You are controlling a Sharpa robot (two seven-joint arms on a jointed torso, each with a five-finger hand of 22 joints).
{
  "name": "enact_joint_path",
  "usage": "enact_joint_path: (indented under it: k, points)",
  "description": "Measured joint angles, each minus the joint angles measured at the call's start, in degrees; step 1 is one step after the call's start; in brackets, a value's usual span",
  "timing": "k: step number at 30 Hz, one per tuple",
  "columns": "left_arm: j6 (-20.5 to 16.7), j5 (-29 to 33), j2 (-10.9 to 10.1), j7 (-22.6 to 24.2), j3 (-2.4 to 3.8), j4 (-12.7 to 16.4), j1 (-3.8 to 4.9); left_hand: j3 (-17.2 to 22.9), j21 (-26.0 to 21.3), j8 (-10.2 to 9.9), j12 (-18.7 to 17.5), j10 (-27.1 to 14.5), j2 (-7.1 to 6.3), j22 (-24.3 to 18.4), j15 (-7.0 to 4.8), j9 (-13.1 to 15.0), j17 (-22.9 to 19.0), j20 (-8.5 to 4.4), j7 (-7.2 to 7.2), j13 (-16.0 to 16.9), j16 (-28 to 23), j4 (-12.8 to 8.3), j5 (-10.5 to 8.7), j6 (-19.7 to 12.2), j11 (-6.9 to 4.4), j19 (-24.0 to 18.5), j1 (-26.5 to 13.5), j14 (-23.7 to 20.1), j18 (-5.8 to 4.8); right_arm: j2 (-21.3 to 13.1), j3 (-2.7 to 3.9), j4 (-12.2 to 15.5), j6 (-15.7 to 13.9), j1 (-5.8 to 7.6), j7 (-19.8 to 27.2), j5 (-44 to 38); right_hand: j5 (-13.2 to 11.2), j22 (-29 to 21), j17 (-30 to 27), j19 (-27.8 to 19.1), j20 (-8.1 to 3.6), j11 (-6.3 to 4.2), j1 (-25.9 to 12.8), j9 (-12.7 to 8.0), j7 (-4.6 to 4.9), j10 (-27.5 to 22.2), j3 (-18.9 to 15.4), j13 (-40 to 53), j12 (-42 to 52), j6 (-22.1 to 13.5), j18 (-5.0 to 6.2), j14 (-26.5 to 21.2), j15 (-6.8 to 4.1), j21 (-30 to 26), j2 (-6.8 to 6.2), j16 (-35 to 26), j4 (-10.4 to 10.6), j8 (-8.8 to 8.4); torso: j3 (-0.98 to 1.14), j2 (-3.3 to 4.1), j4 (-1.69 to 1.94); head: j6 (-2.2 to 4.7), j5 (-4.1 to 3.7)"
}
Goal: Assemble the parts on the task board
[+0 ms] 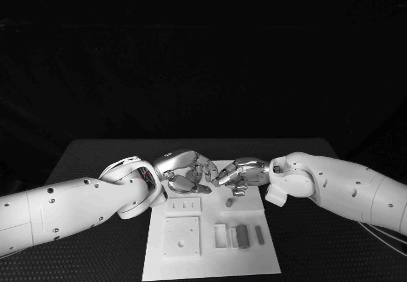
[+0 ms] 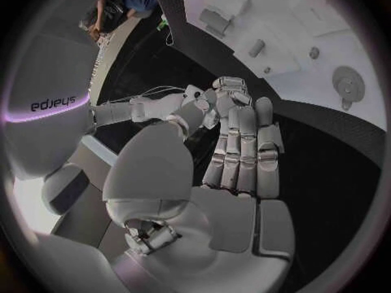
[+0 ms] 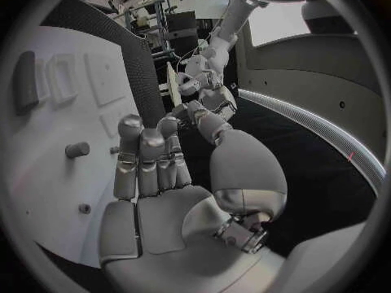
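Note:
The white task board (image 1: 212, 258) lies in the middle of the table. Over its far end my left hand (image 1: 186, 173) and right hand (image 1: 242, 175) meet, thumbs and fingertips close together. In the left wrist view my left hand (image 2: 244, 156) has its fingers straight and side by side, with the right hand (image 2: 216, 94) at its thumb tip. The right wrist view shows the right hand (image 3: 155, 169) the same way, its thumb reaching the left hand (image 3: 199, 78). Whether a small part sits between them is hidden. A short peg (image 1: 229, 202) stands on the board below the hands, and a round disc (image 2: 348, 83) lies near it.
On the near half of the board lie a slotted plate (image 1: 183, 205), a square plate (image 1: 182, 236), a pale frame (image 1: 220, 237) and two dark bars (image 1: 243, 236). The black table (image 1: 93, 158) extends on both sides of the board.

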Motion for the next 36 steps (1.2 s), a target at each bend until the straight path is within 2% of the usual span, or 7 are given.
enact_joint_path:
  k: [10,14,18,29,36]
  points:
    - [0.71,0.00,0.34,-0.61,0.00,-0.04,0.02,-0.44,0.27,0.62,0.66,0.93,0.79,0.58,-0.52,-0.31,0.25,-0.60,0.62,0.28,0.58,0.45,0.00,1.22,-0.49,1.02,-0.79,0.91,0.07,-0.12,0.00,0.29,0.77,0.08,-0.08,0.80,0.00,0.00,0.01,-0.20,0.20,0.00,0.00,0.01,0.00,0.00,0.00,0.00,0.00,0.00,0.00,-0.03,0.03,0.00,0.00,0.00,0.00,0.00,0.07,-0.03,0.05,-0.08,0.05]
    - [0.98,0.00,0.41,-0.83,-0.01,0.02,0.02,-0.58,0.73,1.08,1.40,1.88,1.09,1.03,-1.12,-0.41,0.58,-0.93,0.68,0.63,1.35,0.83,0.00,2.16,-1.02,1.94,-1.09,1.77,0.05,-0.12,0.00,0.26,0.96,0.08,-0.12,1.00,0.00,0.00,0.01,-0.20,0.20,0.00,0.00,0.01,0.00,0.00,0.00,0.00,0.00,0.00,0.01,-0.03,0.03,0.00,0.00,0.00,0.00,-0.01,0.04,-0.03,0.04,-0.15,0.05]
    - [1.19,-0.02,0.43,-0.94,-0.01,0.02,0.02,-0.78,1.42,1.62,2.09,2.68,2.04,1.85,-1.56,-0.62,1.30,-1.53,0.82,1.21,2.54,1.19,0.00,3.69,-1.41,2.96,-1.23,2.54,0.02,-0.06,0.00,0.30,1.10,0.08,-0.17,1.06,0.00,0.00,0.01,-0.20,0.21,0.00,0.00,0.00,0.00,0.00,0.00,0.00,0.00,0.00,0.01,-0.03,0.03,0.00,0.00,0.00,0.00,-0.01,0.04,-0.03,0.02,-0.27,0.09]
    - [1.36,-0.04,0.40,-1.01,-0.01,0.01,0.02,-0.94,2.13,2.29,3.22,3.41,3.97,3.20,-2.23,-1.11,2.27,-2.25,0.18,2.29,3.63,2.38,0.00,5.92,-2.13,3.88,-2.13,3.29,-0.17,-0.05,0.01,0.28,1.34,0.09,-0.24,0.76,0.00,0.00,0.05,-0.20,0.21,0.00,0.00,0.00,-0.01,0.02,0.00,0.00,0.00,0.01,0.01,-0.03,0.04,0.00,0.00,0.00,0.00,-0.01,-0.03,-0.02,0.02,-0.36,-0.04]
    - [1.27,-0.04,0.38,-1.11,-0.01,0.01,0.02,-0.90,2.42,2.62,3.73,3.75,4.21,3.20,-2.52,-1.26,2.57,-2.55,-0.13,2.71,3.87,2.66,0.00,6.54,-2.40,4.18,-2.38,3.62,-0.55,-0.05,0.01,0.42,1.56,0.09,-0.28,0.54,0.00,0.00,0.05,-0.20,0.21,0.00,0.00,0.00,-0.01,0.02,0.00,0.00,0.00,0.01,0.01,-0.03,0.04,0.00,0.00,0.00,0.00,-0.01,-0.02,-0.02,0.02,-0.35,-0.05]
